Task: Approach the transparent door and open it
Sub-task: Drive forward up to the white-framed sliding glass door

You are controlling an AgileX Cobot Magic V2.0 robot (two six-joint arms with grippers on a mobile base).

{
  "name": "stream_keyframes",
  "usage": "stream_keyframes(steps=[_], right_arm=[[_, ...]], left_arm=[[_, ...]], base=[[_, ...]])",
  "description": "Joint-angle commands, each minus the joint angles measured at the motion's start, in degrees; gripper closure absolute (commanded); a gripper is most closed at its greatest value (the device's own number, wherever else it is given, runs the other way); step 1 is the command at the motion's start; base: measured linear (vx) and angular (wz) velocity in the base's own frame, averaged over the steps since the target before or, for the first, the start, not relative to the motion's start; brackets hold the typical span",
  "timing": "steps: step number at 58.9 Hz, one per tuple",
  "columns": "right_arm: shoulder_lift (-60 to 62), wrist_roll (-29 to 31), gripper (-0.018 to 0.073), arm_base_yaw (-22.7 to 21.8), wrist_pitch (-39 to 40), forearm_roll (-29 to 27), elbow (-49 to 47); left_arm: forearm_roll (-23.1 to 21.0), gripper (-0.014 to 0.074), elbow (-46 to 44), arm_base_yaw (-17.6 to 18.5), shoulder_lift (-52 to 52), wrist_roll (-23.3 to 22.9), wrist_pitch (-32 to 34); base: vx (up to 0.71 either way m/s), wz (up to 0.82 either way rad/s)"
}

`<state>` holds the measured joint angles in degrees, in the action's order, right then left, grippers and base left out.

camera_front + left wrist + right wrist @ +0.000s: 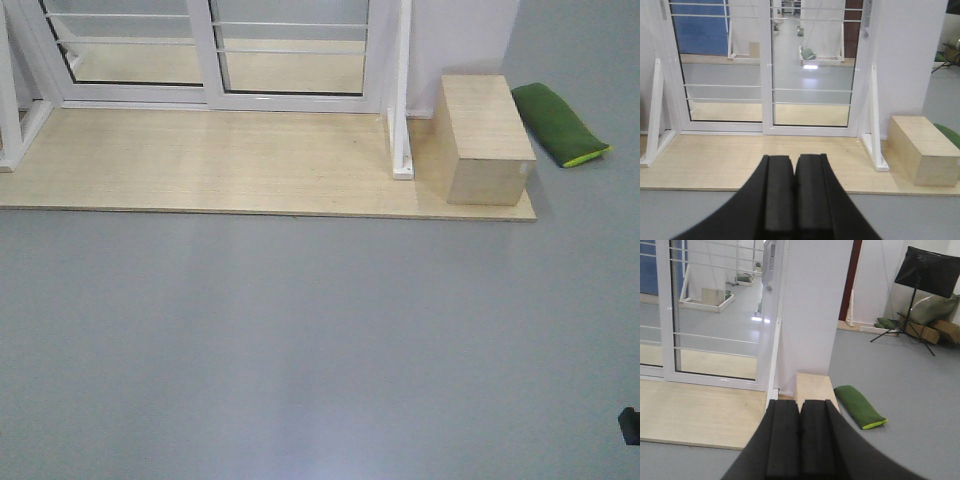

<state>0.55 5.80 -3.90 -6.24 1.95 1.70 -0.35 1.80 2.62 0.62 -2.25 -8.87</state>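
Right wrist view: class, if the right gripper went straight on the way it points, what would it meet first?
Probably the pale wooden box, which sits directly beyond the shut right gripper, with the white wall behind it. Depth is unclear, so this is a judgement.

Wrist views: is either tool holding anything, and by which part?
Nothing is held. The left tool and the right tool are both shut, with nothing between them; the door stands ahead, untouched.

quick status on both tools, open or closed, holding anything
Left tool: closed, holding nothing.
Right tool: closed, holding nothing.
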Motion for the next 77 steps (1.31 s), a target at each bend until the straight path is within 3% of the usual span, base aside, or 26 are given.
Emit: stream_keyframes(steps=[1, 77], right_arm=[[0.93, 0.60, 0.0566, -0.20, 4.90, 0.47, 0.28], [0.93, 0.60, 0.0566, -0.20, 4.90, 0.47, 0.28]], left_arm=[[-0.47, 0.0599, 0.90, 0.26, 0.86, -0.01, 4.79], [-0.47, 0.0599, 0.90, 0.26, 0.86, -0.01, 4.79]], base=[[0.44, 0.33], [0.43, 0.10]])
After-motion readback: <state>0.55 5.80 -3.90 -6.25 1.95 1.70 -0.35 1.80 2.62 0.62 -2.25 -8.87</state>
